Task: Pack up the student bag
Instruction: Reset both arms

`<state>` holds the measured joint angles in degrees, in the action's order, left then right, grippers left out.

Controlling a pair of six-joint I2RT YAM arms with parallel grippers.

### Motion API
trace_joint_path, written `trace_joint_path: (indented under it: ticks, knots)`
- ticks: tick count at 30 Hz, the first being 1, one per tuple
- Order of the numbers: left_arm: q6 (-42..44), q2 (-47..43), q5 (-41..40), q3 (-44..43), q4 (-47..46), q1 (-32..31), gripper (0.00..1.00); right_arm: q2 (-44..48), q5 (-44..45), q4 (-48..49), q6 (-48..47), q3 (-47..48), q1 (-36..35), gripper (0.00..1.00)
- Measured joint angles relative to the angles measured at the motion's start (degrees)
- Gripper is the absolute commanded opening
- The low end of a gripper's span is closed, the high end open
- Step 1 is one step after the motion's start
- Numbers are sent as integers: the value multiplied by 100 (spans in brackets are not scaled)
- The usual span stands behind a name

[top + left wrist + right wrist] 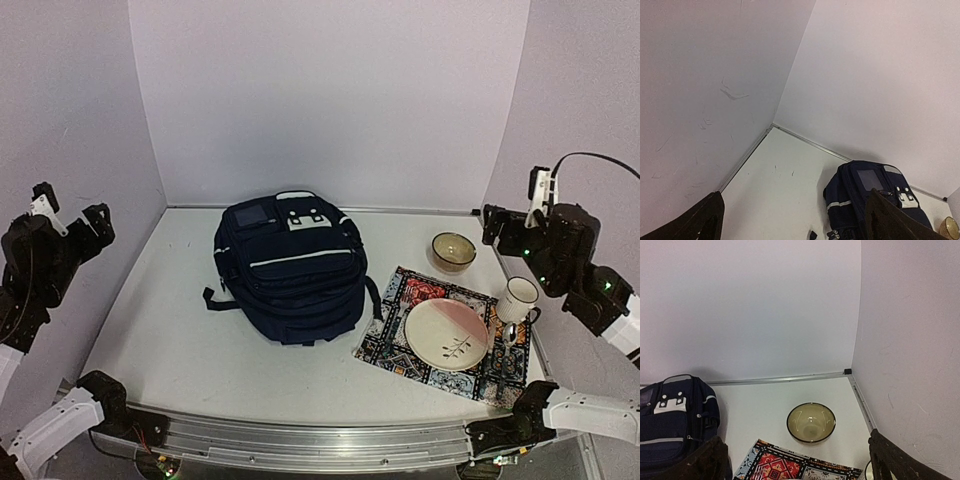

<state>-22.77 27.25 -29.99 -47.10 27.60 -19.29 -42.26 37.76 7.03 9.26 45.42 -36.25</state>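
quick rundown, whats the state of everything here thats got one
student bag: lying flat, front up, zips look shut
bowl: upright, empty
plate: right way up on the mat, no food
mug: upright
mat: spread flat
left claw: open, empty
right claw: open, empty

Both arms up at the sides, claws spread.
I've got the left claw [72, 212] raised at the far left and the right claw [515, 200] raised at the far right, jaws wide apart on each, gripping nothing, both aimed inward and away from me.
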Motion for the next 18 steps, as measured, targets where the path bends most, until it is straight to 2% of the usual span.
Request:
trace_joint_path:
  ticks: [7, 18]
  knots:
    - [154, -95, -40, 200, 13, 0, 100, -337, -2, -189, 221, -292, 0, 98]
    - [201, -169, -76, 224, 6, 0, 99, -261, 80, -188, 302, -299, 0, 98]
